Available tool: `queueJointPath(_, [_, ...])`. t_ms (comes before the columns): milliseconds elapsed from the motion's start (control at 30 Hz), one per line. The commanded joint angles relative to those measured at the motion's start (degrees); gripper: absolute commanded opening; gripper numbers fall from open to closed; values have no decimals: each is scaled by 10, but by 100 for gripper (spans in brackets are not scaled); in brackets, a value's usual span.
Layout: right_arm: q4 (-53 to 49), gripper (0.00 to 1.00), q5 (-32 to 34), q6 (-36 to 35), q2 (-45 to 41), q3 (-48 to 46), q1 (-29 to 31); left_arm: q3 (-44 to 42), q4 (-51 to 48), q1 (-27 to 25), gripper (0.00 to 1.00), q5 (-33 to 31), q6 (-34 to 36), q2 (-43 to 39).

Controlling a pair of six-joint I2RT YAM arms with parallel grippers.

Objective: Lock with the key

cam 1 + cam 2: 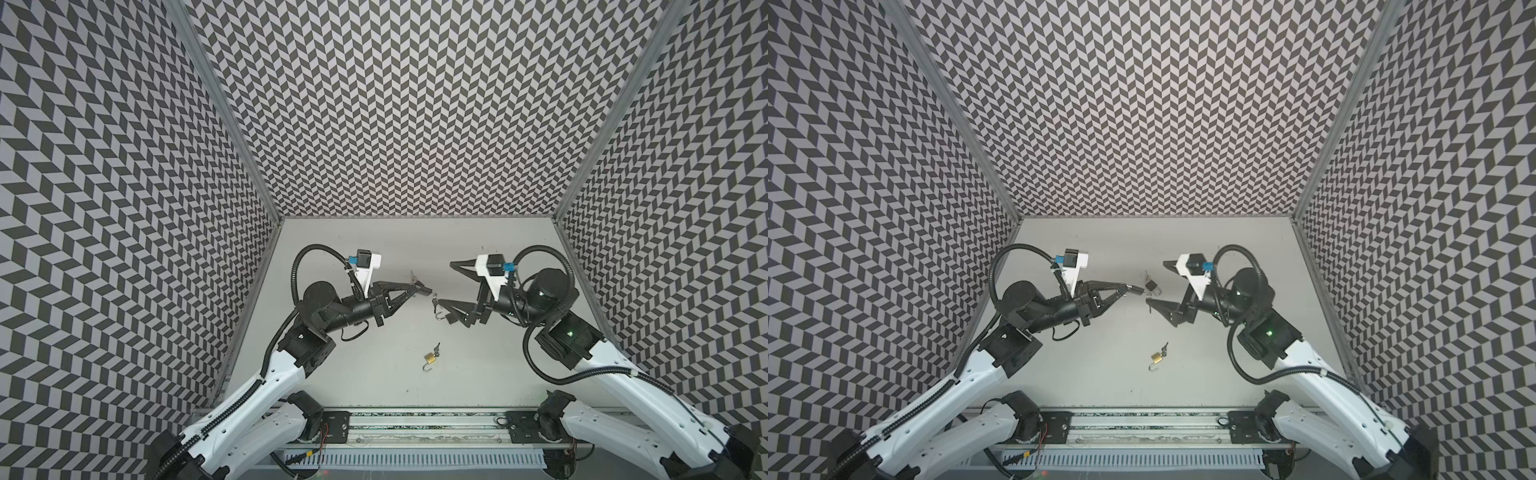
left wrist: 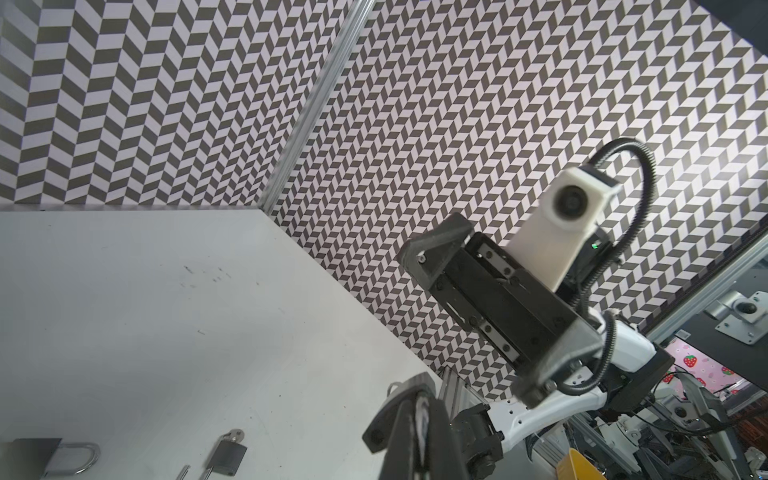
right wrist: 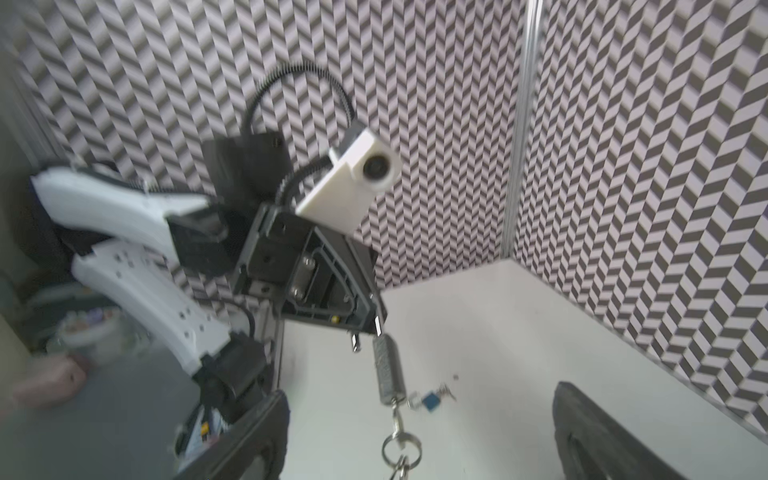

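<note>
My left gripper is shut on the shackle of a small silver padlock, held above the table. The shackle stands open, with its free end out of the body. The key sits in the bottom of the padlock, and a key ring hangs from it. My right gripper is open. Its fingers stand wide apart on either side of the key ring and touch nothing. In both top views the two grippers meet over the middle of the table, tip to tip.
A brass padlock with open shackle and keys lies nearer the front of the grey table. A dark padlock lies under the held one. Another silver-shackled padlock lies nearby. Patterned walls enclose three sides.
</note>
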Motion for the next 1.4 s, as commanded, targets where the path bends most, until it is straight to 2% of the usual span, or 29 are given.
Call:
queueJointPath(0, [257,94,-141,190,6,-34,-14,-6,97,-2,0,16,-28,-5])
queueJointPath(100, [289,89,-172,233,24,-25,-13,-10,134,-2,0,32,-38,0])
queueJointPath(200, [302,83,-171,264,39,-21,-10,-14,169,-4,0,41,-46,3])
queueJointPath(400, [224,79,-120,212,38,-11,15,-16,210,-20,0,45,-51,13])
queueJointPath(600, [250,73,-96,237,41,-16,36,-17,227,-32,0,45,-52,21])
queueJointPath(733, [299,69,-105,271,54,-21,54,-16,233,-34,0,47,-55,21])
queueJointPath(867, [313,66,-97,275,62,-24,71,-13,237,-36,0,49,-56,22])
queueJointPath(1133, [325,48,-82,280,67,-30,76,-8,236,-38,0,51,-56,23])
queueJointPath(1367, [292,52,-58,268,70,-30,76,-6,237,-38,0,52,-56,24])
